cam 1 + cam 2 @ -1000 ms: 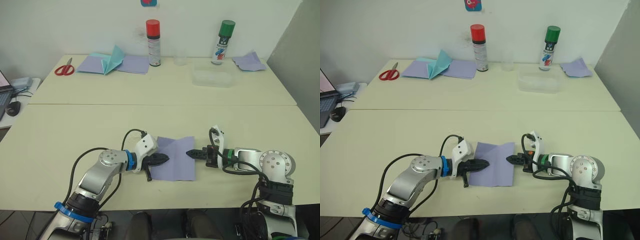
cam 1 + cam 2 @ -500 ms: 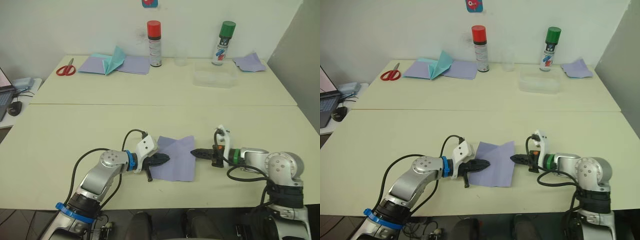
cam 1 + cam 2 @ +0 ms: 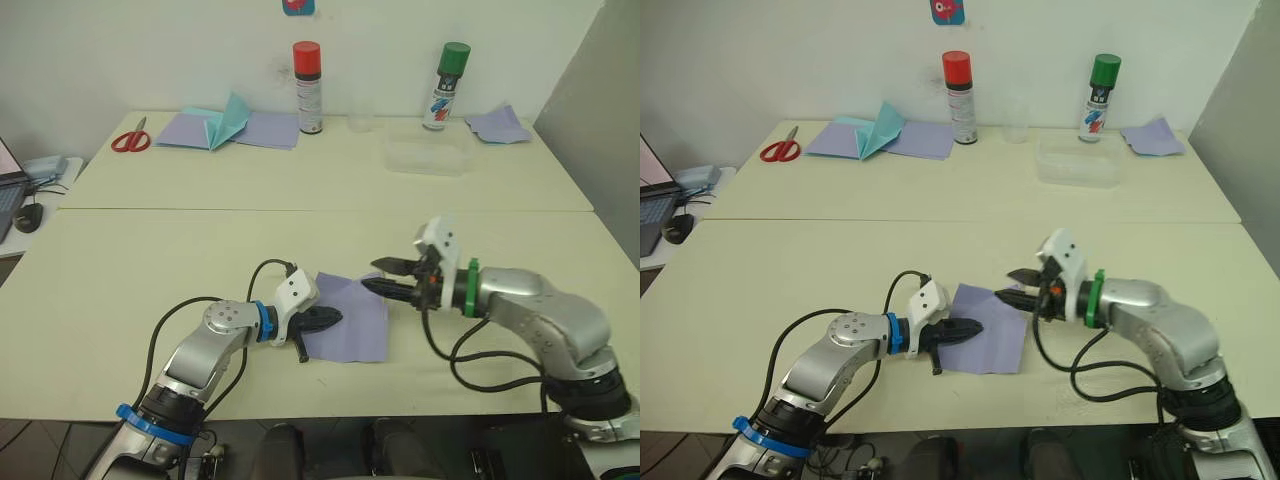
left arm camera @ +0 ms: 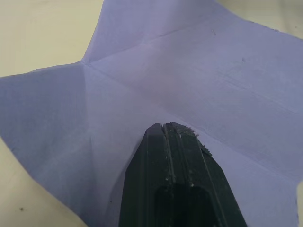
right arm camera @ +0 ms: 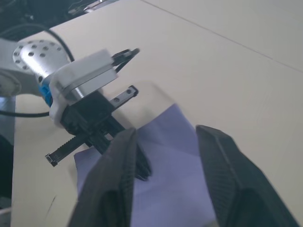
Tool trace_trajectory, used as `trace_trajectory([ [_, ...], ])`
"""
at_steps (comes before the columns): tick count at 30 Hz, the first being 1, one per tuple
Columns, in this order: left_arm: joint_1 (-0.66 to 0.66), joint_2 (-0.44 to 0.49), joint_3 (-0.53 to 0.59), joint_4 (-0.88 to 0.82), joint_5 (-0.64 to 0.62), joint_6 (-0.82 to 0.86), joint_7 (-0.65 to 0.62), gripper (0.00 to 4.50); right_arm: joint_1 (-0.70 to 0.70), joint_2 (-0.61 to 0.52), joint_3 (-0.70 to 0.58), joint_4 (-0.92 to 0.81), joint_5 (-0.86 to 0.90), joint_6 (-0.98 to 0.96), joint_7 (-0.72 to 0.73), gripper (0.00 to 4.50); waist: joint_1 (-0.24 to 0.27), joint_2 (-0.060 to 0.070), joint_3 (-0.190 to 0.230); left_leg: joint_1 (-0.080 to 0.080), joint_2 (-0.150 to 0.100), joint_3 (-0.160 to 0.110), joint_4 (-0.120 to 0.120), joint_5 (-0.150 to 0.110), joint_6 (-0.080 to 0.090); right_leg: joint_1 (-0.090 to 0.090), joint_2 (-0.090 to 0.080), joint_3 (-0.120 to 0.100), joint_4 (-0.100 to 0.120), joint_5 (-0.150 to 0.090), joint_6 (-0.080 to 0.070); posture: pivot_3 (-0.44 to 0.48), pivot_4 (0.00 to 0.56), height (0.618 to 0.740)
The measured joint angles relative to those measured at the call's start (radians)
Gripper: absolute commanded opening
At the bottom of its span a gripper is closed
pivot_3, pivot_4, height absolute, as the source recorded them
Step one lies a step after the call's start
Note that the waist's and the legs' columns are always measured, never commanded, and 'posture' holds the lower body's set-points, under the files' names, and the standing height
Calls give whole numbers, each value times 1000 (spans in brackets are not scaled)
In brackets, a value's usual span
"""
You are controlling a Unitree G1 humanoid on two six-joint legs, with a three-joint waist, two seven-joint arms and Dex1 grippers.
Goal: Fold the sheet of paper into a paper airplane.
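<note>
Lavender paper (image 3: 347, 318) lies flat; left gripper (image 3: 330, 319), fingers pressed together, presses on its left edge, right gripper (image 3: 378, 276) spread above it.

Two spray cans (image 3: 307, 86), one scissors (image 3: 129, 136), one tub (image 3: 427, 156).

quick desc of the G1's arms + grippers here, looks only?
Silver-grey metal arms with loose black cables. The left arm has blue rings, the right arm a green ring. Both wrists carry a white camera block. The left gripper and right gripper have two black tapered fingers.
</note>
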Motion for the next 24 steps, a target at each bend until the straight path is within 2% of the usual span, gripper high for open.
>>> trace_trajectory([
  [2, -2, 0, -1, 1, 0, 1, -1, 0, 36, 22, 79, 23, -53, -46, 4, 164, 0, 0, 0, 0, 0, 0, 0, 0, 0, 0, 0, 0, 0, 0, 0, 0, 150, 740],
  [3, -4, 0, -2, 3, 0, 1, -1, 0, 51, 34, 105, 43, -71, -60, 5, 75, 0, 0, 0, 0, 0, 0, 0, 0, 0, 0, 0, 0, 0, 0, 0, 0, 150, 740],
  [6, -10, -1, -5, 5, 2, 6, 1, 0, 62, 41, 157, 127, -131, -110, 20, 75, 1, 0, 0, 0, 0, 0, 3, 0, 0, 0, 0, -1, 2, 0, 0, 0, 150, 740],
  [14, -12, 0, -6, 8, 7, 15, 1, 0, 66, 56, 163, 260, -219, -203, 45, 75, 0, 0, 0, 2, 0, 0, 13, 0, 0, 0, 0, -1, 14, 0, 0, 0, 150, 740],
  [24, -5, 1, -7, 6, 8, 18, -1, 0, 66, 123, 55, 372, -294, -297, -77, 75, 0, 0, 0, 6, 1, 3, 14, 0, 0, 3, -1, 1, 14, 0, 0, 0, 150, 740],
])
